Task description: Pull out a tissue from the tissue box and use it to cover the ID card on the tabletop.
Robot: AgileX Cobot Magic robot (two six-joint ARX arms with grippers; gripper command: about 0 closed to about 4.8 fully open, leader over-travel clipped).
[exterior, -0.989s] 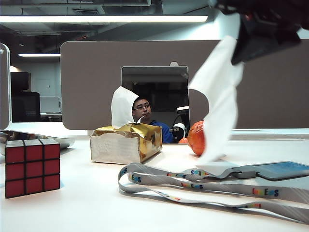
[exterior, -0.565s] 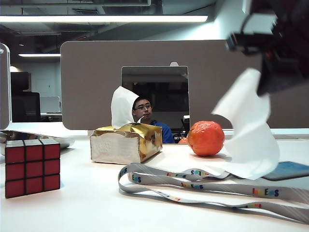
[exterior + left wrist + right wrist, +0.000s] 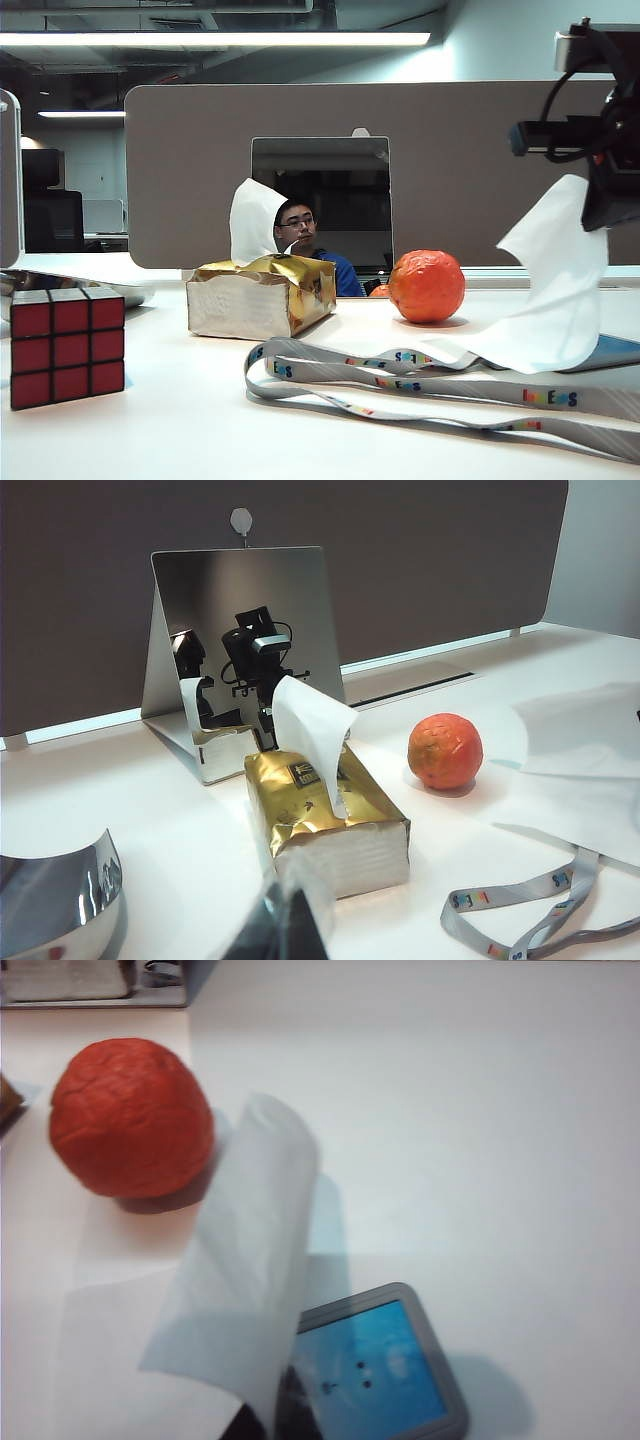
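The gold-topped tissue box (image 3: 262, 295) stands left of centre with a fresh sheet sticking up from it; the left wrist view also shows the tissue box (image 3: 325, 820). At the right edge, above the tabletop (image 3: 180, 420), my right gripper (image 3: 598, 215) is shut on a white tissue (image 3: 555, 290). The sheet hangs down, and its lower edge drapes over one end of the light blue ID card (image 3: 622, 350). Seen from the right wrist, the tissue (image 3: 240, 1270) curls over one corner of the ID card (image 3: 380, 1365). My left gripper (image 3: 290, 925) is a dark blur near the box.
An orange (image 3: 427, 286) sits between the box and the card. The grey lanyard (image 3: 400, 380) loops across the front. A red-faced puzzle cube (image 3: 67, 345) stands at front left, a standing mirror (image 3: 240, 650) behind the box, and a metal bowl (image 3: 55, 900) at far left.
My right gripper has moved right and down with the tissue. The sheet has swung off the orange and now trails over the card's end.
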